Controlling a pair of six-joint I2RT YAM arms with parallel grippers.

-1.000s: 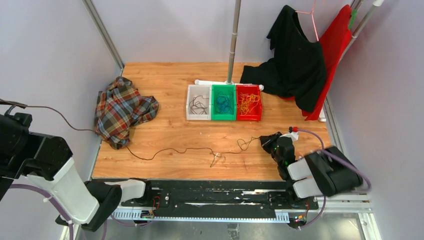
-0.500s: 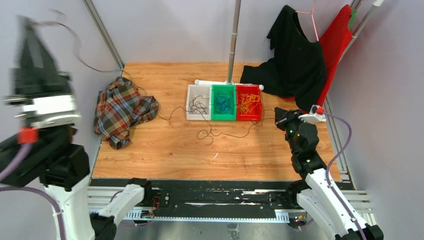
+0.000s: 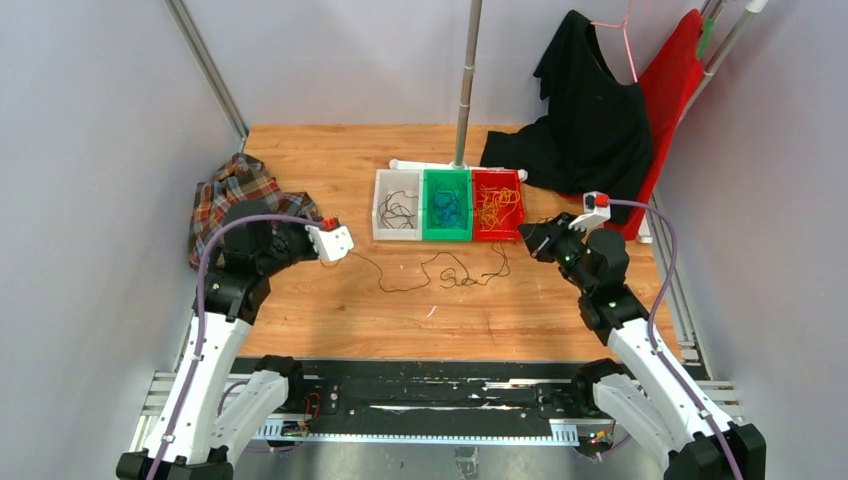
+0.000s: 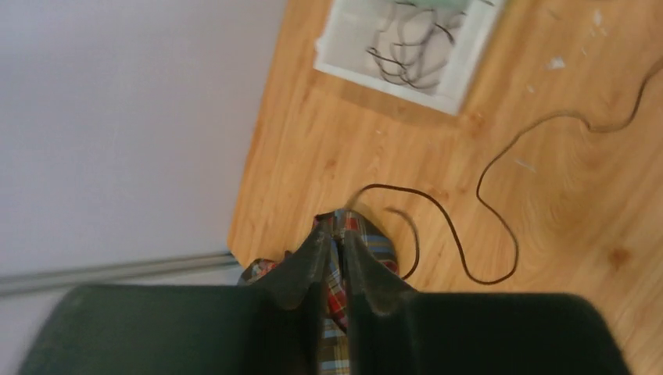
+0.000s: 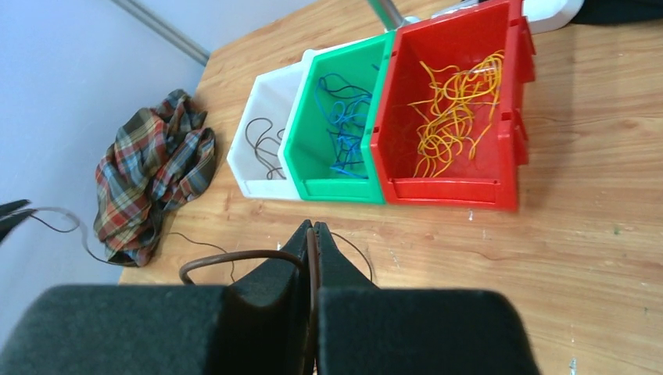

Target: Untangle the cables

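Wood tbl (image 3: 340, 305), 3 bins (image 3: 447, 238), 1 loose cable (image 3: 452, 279)

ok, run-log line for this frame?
left tool: opening above dark cable | right tool: shut on same cable | cable: slack, looping over table between them

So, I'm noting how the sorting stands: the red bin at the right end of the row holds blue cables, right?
Not quite. The red bin is at the right end of the row, but it holds yellow-orange cables. The blue cables lie in the green bin beside it. The right wrist view shows this plainly.
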